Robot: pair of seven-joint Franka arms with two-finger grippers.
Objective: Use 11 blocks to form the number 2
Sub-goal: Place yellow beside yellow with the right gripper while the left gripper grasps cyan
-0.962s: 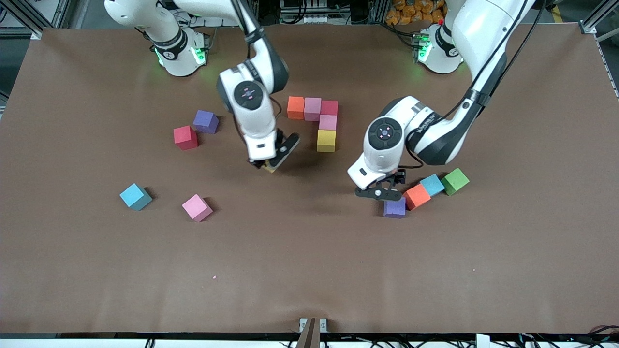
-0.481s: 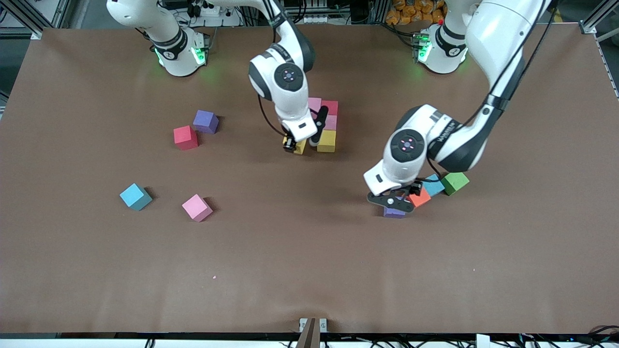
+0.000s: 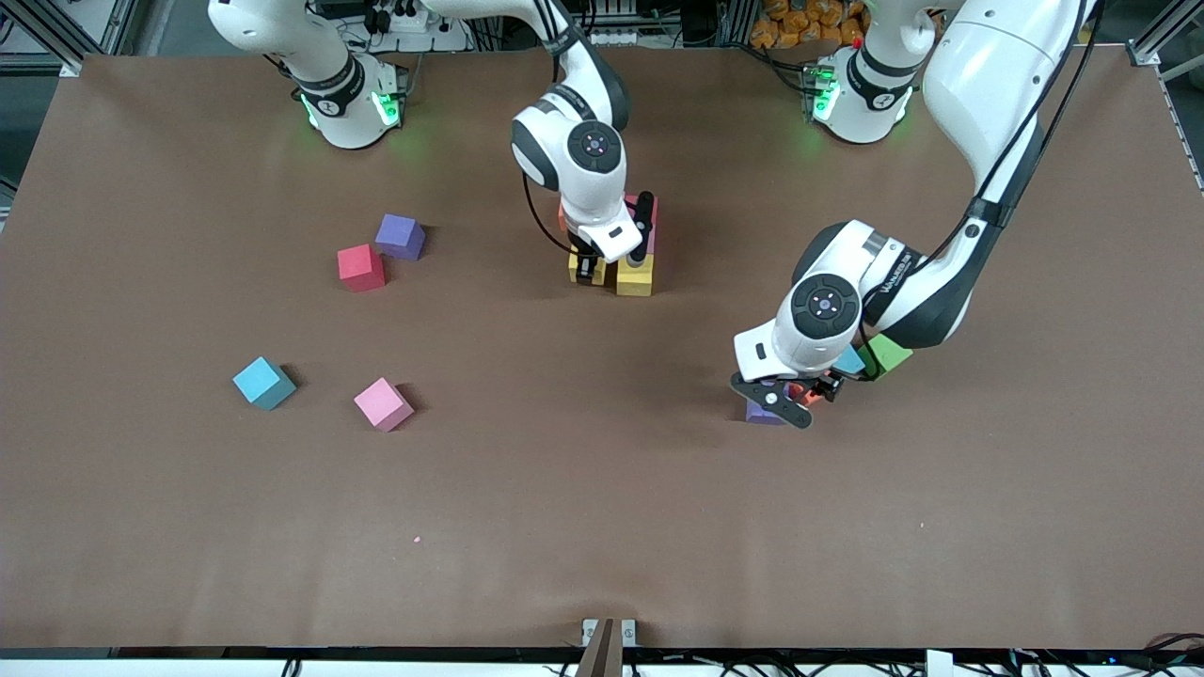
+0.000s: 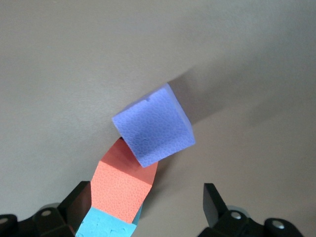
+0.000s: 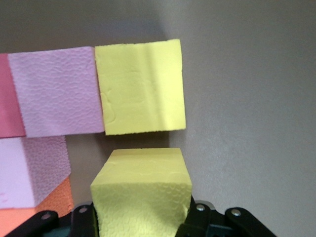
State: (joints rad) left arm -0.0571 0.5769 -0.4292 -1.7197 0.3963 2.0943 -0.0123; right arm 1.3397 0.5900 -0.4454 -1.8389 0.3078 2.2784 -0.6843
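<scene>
Yellow cube (image 3: 585, 269) clamped in right gripper (image 3: 611, 259), since half a second ago carried closer in beside the placed yellow cube (image 3: 636, 274), at that cube's right-arm side and set just apart from it in the right wrist view. Partly built number 2 (image 3: 641, 254) largely hidden under the right wrist; pink cube (image 5: 58, 91) touching the placed yellow one, orange corner (image 5: 54, 202) visible at the edge of that view. Left gripper (image 3: 788, 400) shifted toward the left arm's end since then, fingers (image 4: 216, 200) spread wide, holding nothing, low over purple cube (image 3: 758, 412) and orange cube (image 4: 123, 183). Light blue cube (image 3: 851, 361) and green cube (image 3: 886, 355) half covered by the left arm. Toward the right arm's end, unmoved: red cube (image 3: 361, 267), second purple cube (image 3: 400, 235), loose light blue cube (image 3: 262, 382), loose pink cube (image 3: 383, 403). Brown table (image 3: 602, 527).
</scene>
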